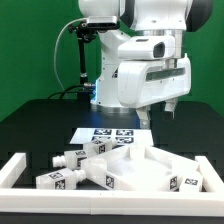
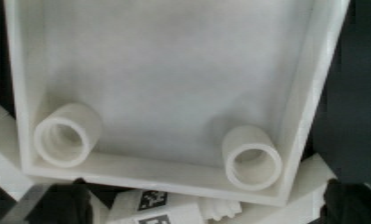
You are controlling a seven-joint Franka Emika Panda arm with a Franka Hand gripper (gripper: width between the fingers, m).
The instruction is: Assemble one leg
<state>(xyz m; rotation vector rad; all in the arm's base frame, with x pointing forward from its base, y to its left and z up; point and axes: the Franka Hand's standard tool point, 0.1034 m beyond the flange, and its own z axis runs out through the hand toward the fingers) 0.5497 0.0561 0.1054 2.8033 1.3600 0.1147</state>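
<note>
In the exterior view the white Panda arm (image 1: 128, 22) bends forward from its upper links, which run out past the top of the picture. Its bulky wrist (image 1: 150, 78) tips downward. The gripper (image 1: 160, 112) hangs beneath the wrist, pointing down. Its two fingers (image 1: 148, 117) look spread, the jaws standing apart.

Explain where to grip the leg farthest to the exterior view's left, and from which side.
Probably the leg mid-length, across its flat long sides, coming from above: it lies on its side with its top uncovered.
</note>
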